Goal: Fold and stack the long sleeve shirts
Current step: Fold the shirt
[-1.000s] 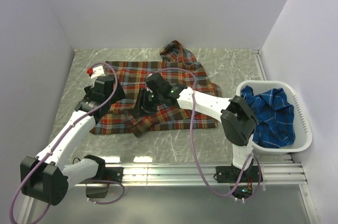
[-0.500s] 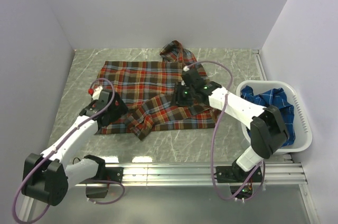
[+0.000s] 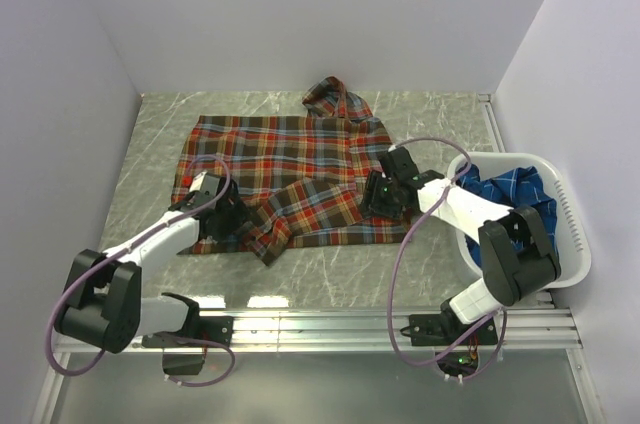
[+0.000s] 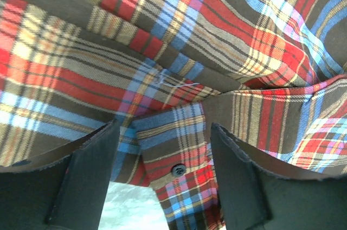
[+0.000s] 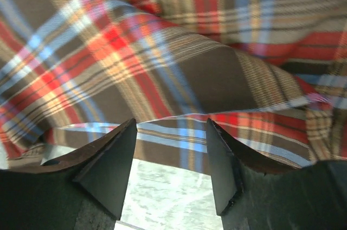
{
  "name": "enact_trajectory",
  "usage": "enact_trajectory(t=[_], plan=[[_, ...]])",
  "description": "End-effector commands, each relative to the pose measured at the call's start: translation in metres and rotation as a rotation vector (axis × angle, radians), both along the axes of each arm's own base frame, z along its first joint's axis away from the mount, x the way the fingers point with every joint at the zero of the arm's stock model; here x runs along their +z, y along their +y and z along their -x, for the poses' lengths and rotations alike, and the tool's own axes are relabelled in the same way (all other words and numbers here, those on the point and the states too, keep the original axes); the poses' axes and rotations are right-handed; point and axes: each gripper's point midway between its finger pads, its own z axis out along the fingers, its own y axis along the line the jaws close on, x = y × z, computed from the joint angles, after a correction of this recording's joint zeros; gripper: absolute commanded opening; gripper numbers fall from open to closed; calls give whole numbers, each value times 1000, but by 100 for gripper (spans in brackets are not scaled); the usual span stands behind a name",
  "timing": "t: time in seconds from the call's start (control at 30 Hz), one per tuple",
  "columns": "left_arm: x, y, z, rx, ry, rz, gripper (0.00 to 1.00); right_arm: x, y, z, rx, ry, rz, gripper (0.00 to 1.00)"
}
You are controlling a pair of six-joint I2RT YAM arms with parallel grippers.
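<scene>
The red-orange plaid shirt [image 3: 290, 169] lies spread on the marbled table, collar at the right, one sleeve folded across its front. It fills the left wrist view [image 4: 179, 51] and the right wrist view [image 5: 179, 51]. My left gripper [image 3: 228, 219] is open at the shirt's front left edge, its jaws either side of a buttoned placket edge [image 4: 176, 170]. My right gripper [image 3: 380, 199] is open at the shirt's right edge, its jaws over the cloth [image 5: 173, 138]. The blue plaid shirt [image 3: 515, 219] lies crumpled in the white basket [image 3: 570, 219].
The basket stands at the right, close to the right arm's elbow. White walls close the table at the back and sides. A metal rail [image 3: 380, 324] runs along the near edge. Bare marbled surface [image 3: 330, 269] shows in front of the shirt.
The right gripper has moved from the shirt's middle to its right edge, leaving the sleeve folded across the front. The left gripper has drawn back and down to the shirt's front left edge.
</scene>
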Motion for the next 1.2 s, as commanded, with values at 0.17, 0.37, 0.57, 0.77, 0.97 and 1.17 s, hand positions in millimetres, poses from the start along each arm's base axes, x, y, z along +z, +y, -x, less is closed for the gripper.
enact_trajectory(t=[0.17, 0.37, 0.57, 0.77, 0.97, 1.17], plan=[[-6, -12, -2, -5, 8, 27, 71, 3, -19, -3, -91, -49, -39, 63], [-13, -14, 1, -5, 27, 24, 69, -9, -41, 1, -181, -12, -32, 70], [-15, -16, 2, -8, 42, 6, 58, -17, -51, 6, -217, 23, -67, 70], [-8, -17, 0, -10, 33, -9, 44, -24, -62, 13, -256, 42, -67, 69], [8, -10, -7, -2, -5, -54, 24, -29, -73, 17, -282, 51, -51, 67], [23, -7, -14, -18, -23, -93, 8, -35, -77, 20, -287, 72, -45, 67]])
